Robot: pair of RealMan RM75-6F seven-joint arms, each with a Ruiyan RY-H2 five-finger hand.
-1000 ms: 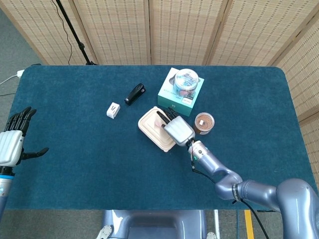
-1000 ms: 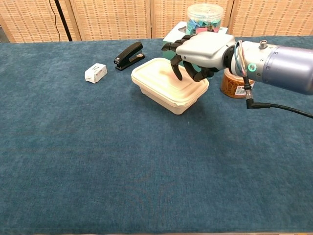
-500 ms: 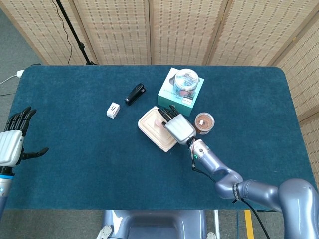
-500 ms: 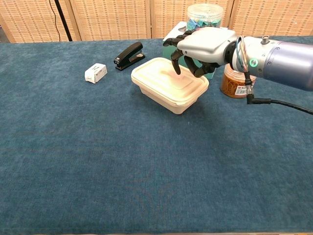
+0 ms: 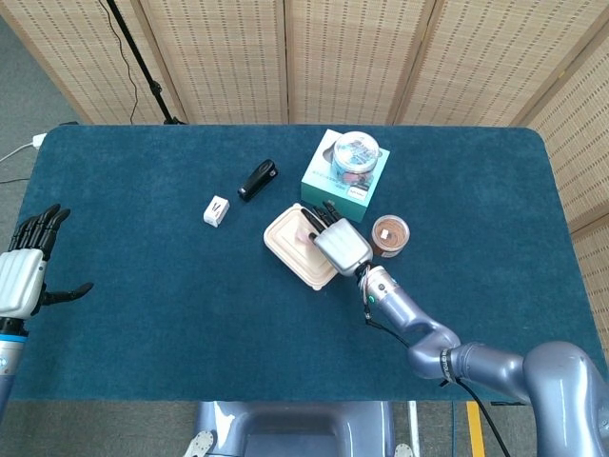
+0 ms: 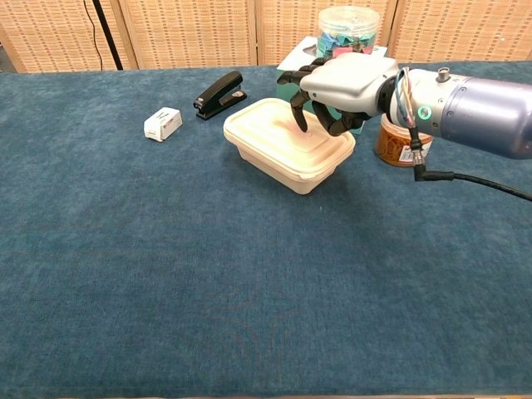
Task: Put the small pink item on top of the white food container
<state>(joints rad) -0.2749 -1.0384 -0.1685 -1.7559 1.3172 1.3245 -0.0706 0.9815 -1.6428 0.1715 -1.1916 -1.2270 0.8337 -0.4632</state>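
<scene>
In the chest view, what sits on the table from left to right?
Small white box → black stapler → white food container → right hand over its far corner → brown jar.

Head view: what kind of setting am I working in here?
Likely a staged indoor test or lab space: a table with a blue cloth cover, woven folding screens behind it, and a black stand with a cable at back left.
</scene>
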